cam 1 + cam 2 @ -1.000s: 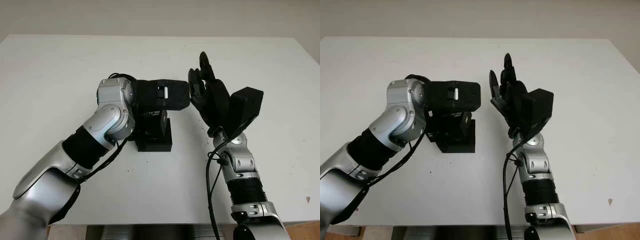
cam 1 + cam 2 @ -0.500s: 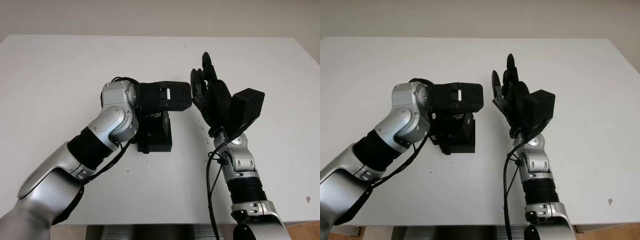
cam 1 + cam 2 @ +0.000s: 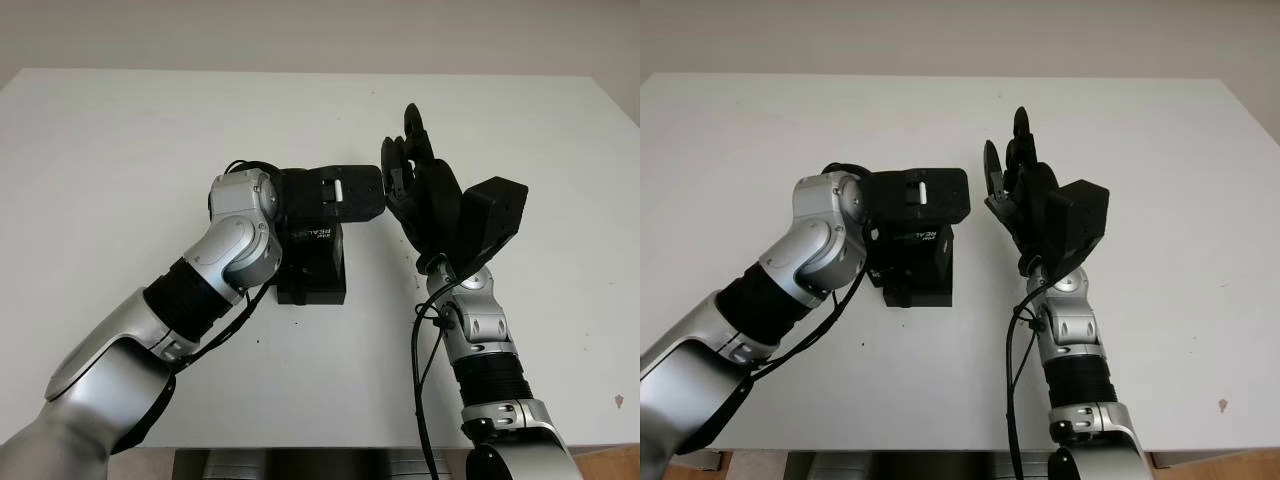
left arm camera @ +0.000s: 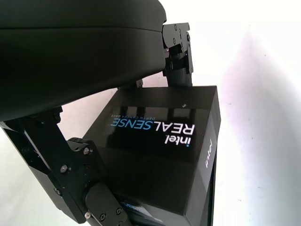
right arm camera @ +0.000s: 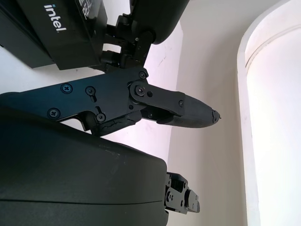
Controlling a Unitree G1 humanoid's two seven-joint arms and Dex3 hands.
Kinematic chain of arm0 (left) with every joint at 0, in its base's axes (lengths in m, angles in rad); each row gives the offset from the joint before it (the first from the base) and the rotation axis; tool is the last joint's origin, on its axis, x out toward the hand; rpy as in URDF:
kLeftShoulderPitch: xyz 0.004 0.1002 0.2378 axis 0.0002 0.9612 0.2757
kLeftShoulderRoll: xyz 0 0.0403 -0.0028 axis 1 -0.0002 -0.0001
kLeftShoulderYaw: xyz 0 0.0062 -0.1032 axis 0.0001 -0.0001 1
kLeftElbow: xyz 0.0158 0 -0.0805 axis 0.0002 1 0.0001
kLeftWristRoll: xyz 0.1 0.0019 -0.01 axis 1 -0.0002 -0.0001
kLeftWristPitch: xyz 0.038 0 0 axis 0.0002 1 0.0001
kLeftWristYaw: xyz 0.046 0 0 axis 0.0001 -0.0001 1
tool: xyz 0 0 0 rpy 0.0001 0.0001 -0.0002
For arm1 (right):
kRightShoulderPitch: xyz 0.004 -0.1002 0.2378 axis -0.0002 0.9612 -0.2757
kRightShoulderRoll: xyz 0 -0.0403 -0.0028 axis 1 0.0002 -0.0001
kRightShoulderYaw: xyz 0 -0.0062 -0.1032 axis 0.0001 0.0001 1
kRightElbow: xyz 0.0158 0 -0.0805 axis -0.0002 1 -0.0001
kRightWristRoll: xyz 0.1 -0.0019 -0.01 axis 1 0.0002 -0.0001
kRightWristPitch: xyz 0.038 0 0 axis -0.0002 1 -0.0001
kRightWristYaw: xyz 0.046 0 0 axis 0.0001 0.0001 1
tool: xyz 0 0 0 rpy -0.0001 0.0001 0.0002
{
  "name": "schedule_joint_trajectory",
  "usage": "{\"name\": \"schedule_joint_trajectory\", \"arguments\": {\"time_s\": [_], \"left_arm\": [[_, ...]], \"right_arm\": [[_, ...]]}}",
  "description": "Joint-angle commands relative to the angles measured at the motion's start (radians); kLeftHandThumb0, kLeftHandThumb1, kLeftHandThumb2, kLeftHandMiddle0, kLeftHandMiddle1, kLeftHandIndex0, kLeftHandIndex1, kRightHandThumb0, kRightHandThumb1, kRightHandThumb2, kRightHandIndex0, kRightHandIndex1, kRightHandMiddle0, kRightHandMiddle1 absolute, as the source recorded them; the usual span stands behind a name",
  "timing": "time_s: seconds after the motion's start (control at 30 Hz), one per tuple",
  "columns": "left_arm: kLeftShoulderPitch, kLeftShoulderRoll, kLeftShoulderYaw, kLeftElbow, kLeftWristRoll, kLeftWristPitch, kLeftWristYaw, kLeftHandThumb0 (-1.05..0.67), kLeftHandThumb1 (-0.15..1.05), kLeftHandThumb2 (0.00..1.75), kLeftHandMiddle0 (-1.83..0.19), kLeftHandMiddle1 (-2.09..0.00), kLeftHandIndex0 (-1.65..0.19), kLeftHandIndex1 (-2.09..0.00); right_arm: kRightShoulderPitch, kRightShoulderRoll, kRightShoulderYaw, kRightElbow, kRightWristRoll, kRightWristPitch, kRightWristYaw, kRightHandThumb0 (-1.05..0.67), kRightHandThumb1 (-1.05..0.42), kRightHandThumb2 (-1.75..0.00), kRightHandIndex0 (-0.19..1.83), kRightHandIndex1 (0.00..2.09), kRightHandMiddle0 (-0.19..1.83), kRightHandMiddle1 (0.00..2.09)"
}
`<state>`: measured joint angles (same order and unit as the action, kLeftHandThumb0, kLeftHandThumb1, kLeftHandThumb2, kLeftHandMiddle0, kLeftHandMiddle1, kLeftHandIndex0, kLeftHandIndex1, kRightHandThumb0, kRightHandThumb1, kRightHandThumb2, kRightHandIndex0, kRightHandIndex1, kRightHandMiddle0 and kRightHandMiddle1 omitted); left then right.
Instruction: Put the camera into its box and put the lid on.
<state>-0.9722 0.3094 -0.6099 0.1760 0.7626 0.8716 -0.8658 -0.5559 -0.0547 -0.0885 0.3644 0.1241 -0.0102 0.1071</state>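
Lid [image 4: 160, 141] sits gripped on the box [image 3: 312, 285] by left hand [image 3: 330, 195]; right hand [image 3: 415, 185], holding nothing, at 3 o'clock.

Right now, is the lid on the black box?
Yes, nearly. The lid covers the box, a sliver of base showing underneath; the left hand grips it.

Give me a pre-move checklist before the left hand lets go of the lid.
1. Left hand gripping lid: ok, fingers sit against its sides.
2. Lid over box base: ok, it sits above the base on the table.
3. Lid fully seated: not ok, in the left wrist view a strip of the base shows beneath the lid's edge.
4. Camera inside box: cannot tell, lid covers it.
5. Right hand out of the way: ok, open, raised beside the box, not touching it.
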Motion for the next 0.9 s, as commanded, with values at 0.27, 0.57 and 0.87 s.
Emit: {"name": "schedule_joint_trajectory", "arguments": {"time_s": [0.27,0.57,0.87], "left_arm": [[0.022,-0.031,-0.036,-0.001,-0.006,0.017,0.009,-0.15,1.05,0.27,-0.46,-2.09,0.19,-1.87],[0.011,-0.046,-0.083,-0.058,-0.057,0.184,-0.061,-0.33,1.05,0.32,-0.43,-1.68,0.12,-1.57],[-0.081,-0.055,-0.167,-0.136,-0.213,0.511,-0.140,-0.56,1.05,0.50,0.14,-0.41,0.19,-0.34]], "right_arm": [[-0.017,0.008,-0.004,0.017,0.001,-0.034,-0.003,-0.58,-1.05,-0.63,-0.19,0.00,-0.19,0.00],[-0.030,0.006,-0.007,0.037,-0.003,-0.036,-0.011,-0.58,-1.05,-0.61,-0.19,0.00,-0.19,0.00],[-0.025,0.001,-0.013,0.035,0.004,-0.050,0.002,-0.57,-1.05,-0.61,-0.19,0.00,-0.19,0.00]]}}
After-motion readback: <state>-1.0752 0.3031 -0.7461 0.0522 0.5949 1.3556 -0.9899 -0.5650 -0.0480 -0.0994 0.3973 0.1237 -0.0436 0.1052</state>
